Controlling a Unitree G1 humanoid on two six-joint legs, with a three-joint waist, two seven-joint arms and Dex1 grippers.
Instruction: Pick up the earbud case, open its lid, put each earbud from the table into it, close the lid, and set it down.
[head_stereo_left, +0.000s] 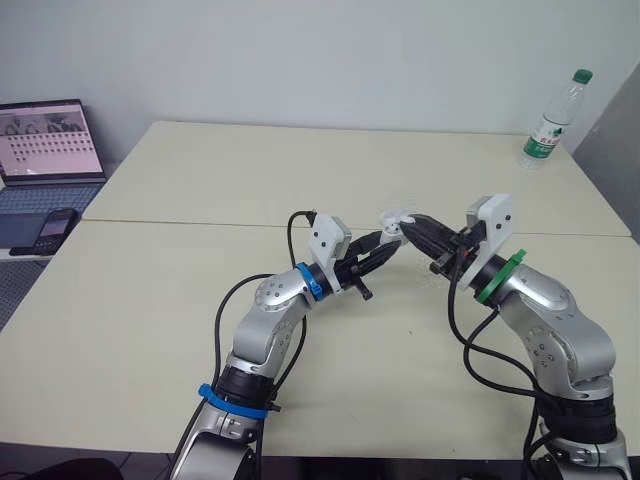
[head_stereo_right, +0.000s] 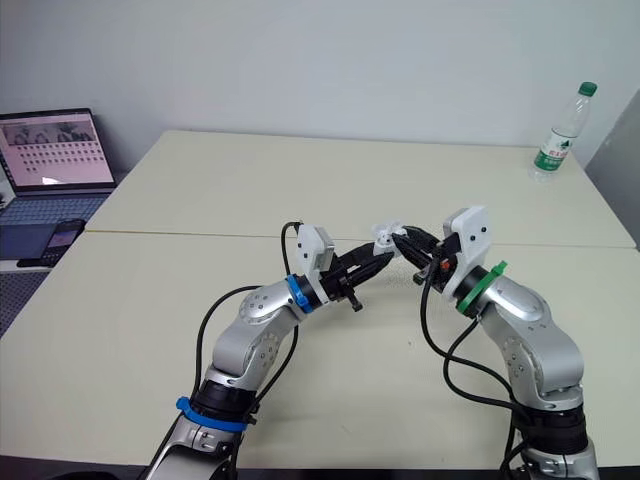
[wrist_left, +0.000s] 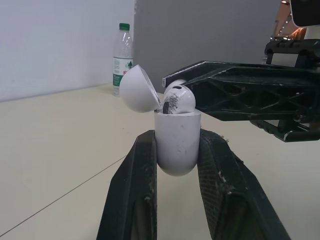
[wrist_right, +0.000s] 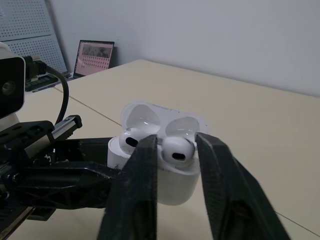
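We have the earbud case (wrist_left: 176, 142) pinched upright in the left gripper (head_stereo_left: 388, 240), whose two fingers close on its lower body from either side. It is held in the air over the middle of the tabletop (head_stereo_left: 200, 200), well away from every edge. Its lid (wrist_left: 136, 90) is swung back on its hinge, leaving the top open.

The right gripper (head_stereo_left: 412, 226) comes in from the opposite side, its fingers (wrist_right: 145, 170) closed narrowly on the held earbud (wrist_right: 176, 150). That earbud sits at the mouth of the free well, its head proud of the rim. The seated earbud (wrist_right: 130, 140) already fills the other well.

We judge the step in hand to be seating this second bud. To do it well:
- we hold the case steady and upright;
- we line the stem with the well and press straight down, not across, so the case does not twist in its grip;
- we part the right fingers only once the bud sits level with its neighbour;
- we draw the fingers back clear of the open lid.

Further off, a phone (head_stereo_left: 55, 228) and a laptop (head_stereo_left: 45, 145) lie beyond the left edge, and a bottle (head_stereo_left: 548, 125) stands near the far right corner.
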